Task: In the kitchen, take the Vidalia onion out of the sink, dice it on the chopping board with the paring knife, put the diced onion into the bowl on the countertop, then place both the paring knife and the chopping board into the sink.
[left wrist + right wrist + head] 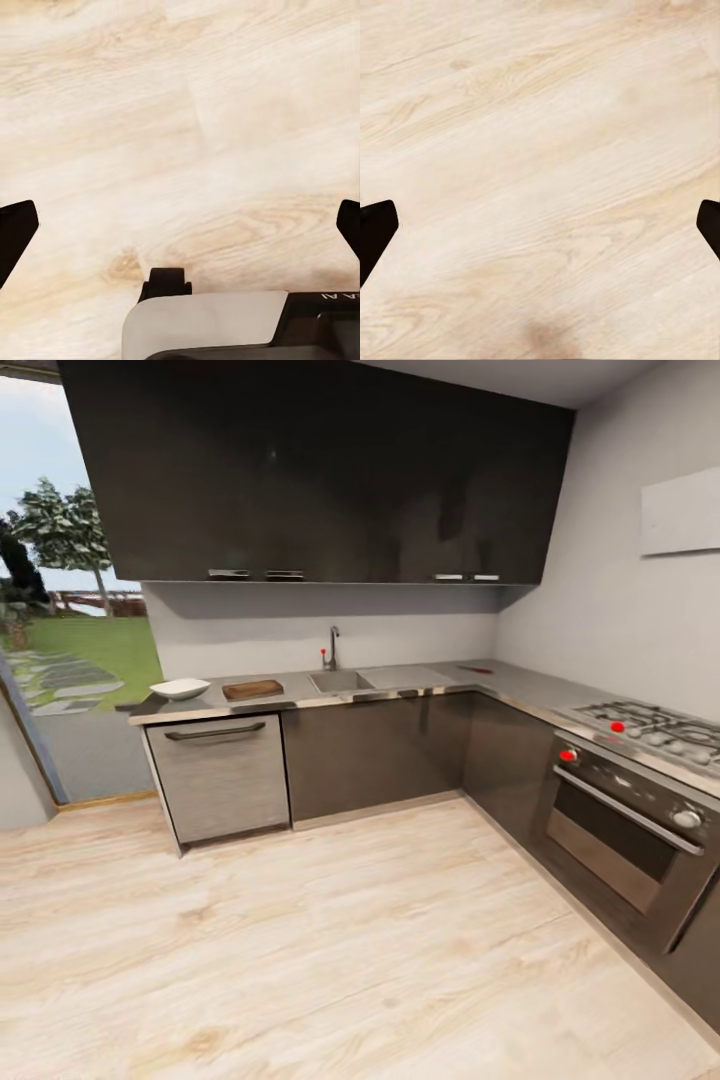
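Wide look from the head camera across an L-shaped kitchen. Sink (340,681) set into the countertop (520,682), chrome tap (333,647) with a red knob rising behind it. Left of the sink, a brown board (252,689) lying flat; left of that again, the white bowl (180,688) near the counter's end, apart from the board. Right of the sink, past the drainboard, a small red-tipped item (476,669) on the counter, too small to identify. Onion and knife impossible to make out at this distance; inside of the basin hidden from here.

Switching to the wrists: pale wood floor (180,112) under both. Left gripper (180,229) spread wide, 2 dark fingertips (15,232) at opposite edges of the picture, nothing between them. Right gripper (540,229) likewise parted, fingertips (375,232) far apart, holding nothing. Part of the robot's pale base (202,322) visible beyond the left gripper.

Back to the room: dark glossy cupboards (320,470) above the sink, grey dishwasher (220,775) below the bowl and board, dark cabinet fronts under the sink. Oven (625,830) with red knobs and a gas hob (655,725) along the wall right of the sink. Big window (60,610) left of the bowl, grass and trees outside. Light wood floor stretching well out from the counter.
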You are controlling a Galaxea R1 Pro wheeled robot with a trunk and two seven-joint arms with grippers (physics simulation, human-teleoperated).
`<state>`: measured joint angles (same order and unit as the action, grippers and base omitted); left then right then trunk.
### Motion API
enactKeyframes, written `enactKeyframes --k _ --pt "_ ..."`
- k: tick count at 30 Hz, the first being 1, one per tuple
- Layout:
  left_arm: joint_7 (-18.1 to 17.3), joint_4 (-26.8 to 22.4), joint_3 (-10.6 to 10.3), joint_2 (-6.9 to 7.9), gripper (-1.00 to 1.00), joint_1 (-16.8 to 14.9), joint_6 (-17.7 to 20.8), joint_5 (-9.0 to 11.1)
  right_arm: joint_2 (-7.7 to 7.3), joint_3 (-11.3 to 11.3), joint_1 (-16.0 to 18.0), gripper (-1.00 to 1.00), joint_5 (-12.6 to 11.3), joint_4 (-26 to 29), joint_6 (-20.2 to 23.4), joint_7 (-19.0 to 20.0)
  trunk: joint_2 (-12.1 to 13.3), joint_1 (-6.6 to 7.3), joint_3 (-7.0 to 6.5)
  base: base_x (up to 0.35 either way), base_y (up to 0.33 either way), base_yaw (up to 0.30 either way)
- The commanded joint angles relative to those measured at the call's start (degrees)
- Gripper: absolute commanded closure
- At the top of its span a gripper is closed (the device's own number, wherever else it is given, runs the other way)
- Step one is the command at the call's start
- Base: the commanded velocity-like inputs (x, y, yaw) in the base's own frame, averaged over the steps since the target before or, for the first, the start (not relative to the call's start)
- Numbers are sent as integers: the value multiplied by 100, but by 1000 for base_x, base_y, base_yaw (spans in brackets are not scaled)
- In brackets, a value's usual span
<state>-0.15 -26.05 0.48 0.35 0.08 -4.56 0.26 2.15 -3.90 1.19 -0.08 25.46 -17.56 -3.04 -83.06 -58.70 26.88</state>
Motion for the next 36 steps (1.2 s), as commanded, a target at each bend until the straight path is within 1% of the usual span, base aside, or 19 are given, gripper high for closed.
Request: enactKeyframes --k 1,23,36 --pt "0 -5 5 0 -100 1 -10 4 5 -24 3 -100 0 -3 -19 6 -2 -3 5 269 0 285" --pt "-1 -2 3 0 -100 1 -10 2 5 -8 4 -100 0 -6 -20 6 -2 -3 5 269 -1 285" --pt "1 4 -2 -7 -100 1 -10 1 5 -6 4 -100 0 -6 -22 6 -2 -3 5 269 -98 285"
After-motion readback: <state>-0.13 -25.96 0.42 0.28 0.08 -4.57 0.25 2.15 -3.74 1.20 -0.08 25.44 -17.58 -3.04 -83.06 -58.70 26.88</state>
